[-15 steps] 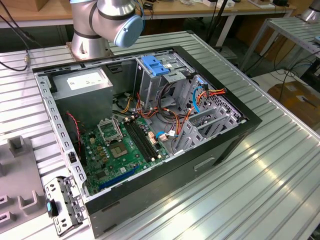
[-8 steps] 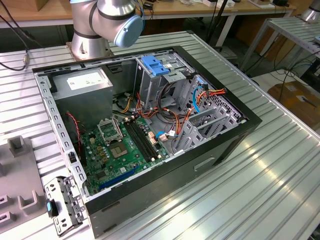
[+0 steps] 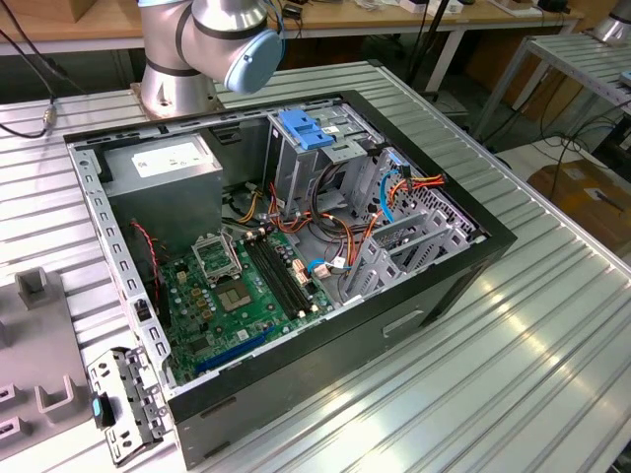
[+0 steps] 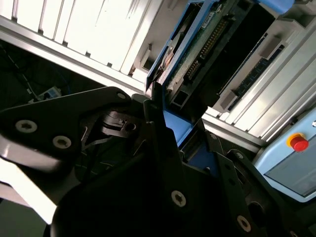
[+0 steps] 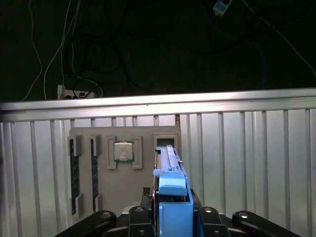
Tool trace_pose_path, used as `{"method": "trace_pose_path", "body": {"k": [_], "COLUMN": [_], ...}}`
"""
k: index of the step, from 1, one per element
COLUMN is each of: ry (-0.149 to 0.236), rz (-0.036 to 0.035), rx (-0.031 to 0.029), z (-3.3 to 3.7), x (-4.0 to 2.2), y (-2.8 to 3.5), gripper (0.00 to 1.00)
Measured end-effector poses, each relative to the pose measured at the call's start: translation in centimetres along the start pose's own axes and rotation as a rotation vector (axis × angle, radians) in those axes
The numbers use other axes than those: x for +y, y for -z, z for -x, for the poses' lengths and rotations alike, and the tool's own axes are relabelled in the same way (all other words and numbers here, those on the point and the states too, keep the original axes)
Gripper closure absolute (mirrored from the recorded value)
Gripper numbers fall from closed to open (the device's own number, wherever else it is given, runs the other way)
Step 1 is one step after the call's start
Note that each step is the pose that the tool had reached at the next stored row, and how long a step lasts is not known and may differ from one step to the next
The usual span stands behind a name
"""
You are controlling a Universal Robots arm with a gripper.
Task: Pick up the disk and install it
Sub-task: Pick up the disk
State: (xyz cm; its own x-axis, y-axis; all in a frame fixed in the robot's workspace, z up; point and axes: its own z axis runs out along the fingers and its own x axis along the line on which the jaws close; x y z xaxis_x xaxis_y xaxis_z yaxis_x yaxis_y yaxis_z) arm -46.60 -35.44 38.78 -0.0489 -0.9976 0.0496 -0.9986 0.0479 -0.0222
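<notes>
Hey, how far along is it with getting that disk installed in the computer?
Pickup looks done: the pincer grips the disk, on edge by the grey parts tray. In hand: that disk. Left: installing, since it is not yet inside the open computer case.

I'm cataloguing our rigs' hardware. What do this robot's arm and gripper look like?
The arm is silver-grey metal with rounded joints, one closed by a light blue cap. The gripper is a black linkage of flat bars joined by round silver screws.
</notes>
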Motion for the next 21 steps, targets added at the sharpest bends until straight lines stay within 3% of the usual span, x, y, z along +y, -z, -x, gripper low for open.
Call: {"method": "trace_pose_path", "body": {"k": [21], "ry": [0.000], "rz": [0.0007], "rx": [0.0000], "z": [-0.09], "x": [-0.04], "y": [1.71], "gripper": [0.63]}}
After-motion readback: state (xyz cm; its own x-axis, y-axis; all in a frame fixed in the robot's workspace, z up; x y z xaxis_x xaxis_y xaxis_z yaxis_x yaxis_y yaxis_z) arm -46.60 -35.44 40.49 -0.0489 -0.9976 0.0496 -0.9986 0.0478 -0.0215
